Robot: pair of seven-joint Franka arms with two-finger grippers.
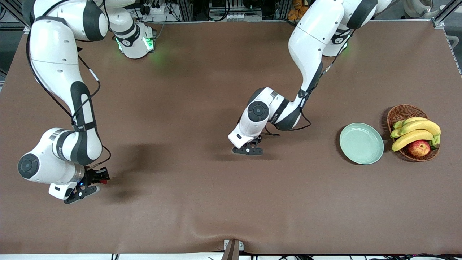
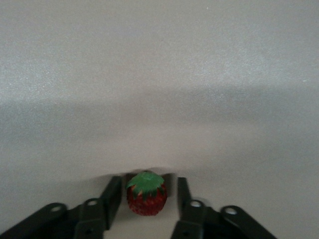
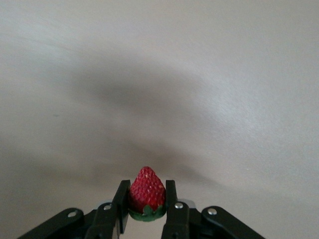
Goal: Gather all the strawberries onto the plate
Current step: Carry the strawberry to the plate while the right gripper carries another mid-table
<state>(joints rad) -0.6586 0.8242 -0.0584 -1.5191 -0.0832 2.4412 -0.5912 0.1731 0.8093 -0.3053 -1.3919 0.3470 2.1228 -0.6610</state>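
Plate (image 1: 361, 143) sits bare beside the wicker basket (image 1: 403, 112), awaiting berries | left gripper (image 1: 251, 147) low mid-table; fingers straddle a strawberry (image 2: 146, 193) with gaps, not yet clamped | right gripper (image 1: 94, 181) pinches another strawberry (image 3: 147, 193), seemingly for carrying.

This looks like a robotics lab rather than a home. A broad table under a plain brown cloth (image 1: 202, 202) carries two white, black-jointed robot arms, their bases lit green, with aluminium framing, cables and power strips (image 1: 158, 9) crowded along the edge where the bases stand, well away from either pincer. A brown woven wicker basket of bananas and an apple (image 1: 408, 112) serves as a staged prop.
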